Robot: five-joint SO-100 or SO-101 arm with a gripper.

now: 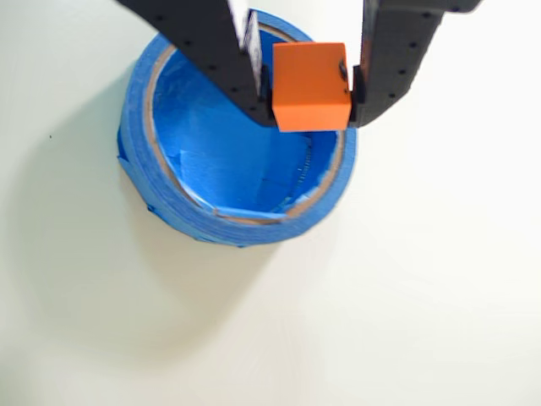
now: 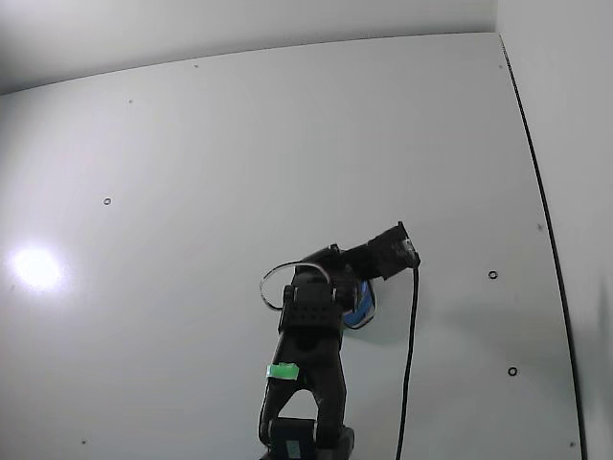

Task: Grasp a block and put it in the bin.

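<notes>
Above the far rim of the bin (image 1: 241, 148), the black two-finger hand (image 1: 311, 118) grips an orange block (image 1: 311, 87), its fingers (image 1: 221, 51) pressed against the cube's left and right faces in the wrist view. The block appears orange here, with plain matte faces, and hangs clear of the container, held over the rim's inner edge at the upper right of the opening. The bin is a round, shallow bright-blue ring that looks like a roll of blue tape, its floor lined with crumpled blue strips and a brown inner band showing just inside the rim. It sits on a pale, plain counter (image 1: 439, 296), casting a soft shadow to the left and near side.

Seen from the fixed view, the black arm (image 2: 311, 355) rises from the near edge of the grey-white counter (image 2: 239, 172) and bends over the bin (image 2: 362, 309), of which only a blue sliver shows to the right of the arm. A green band (image 2: 282, 371) marks the arm's lower link, and a black cable (image 2: 410, 355) runs from the wrist camera housing (image 2: 388, 251) toward the near edge. A bright glare spot (image 2: 34, 268) lies on the counter at far left. The block and the hand's fingers are hidden by the arm in this view.
</notes>
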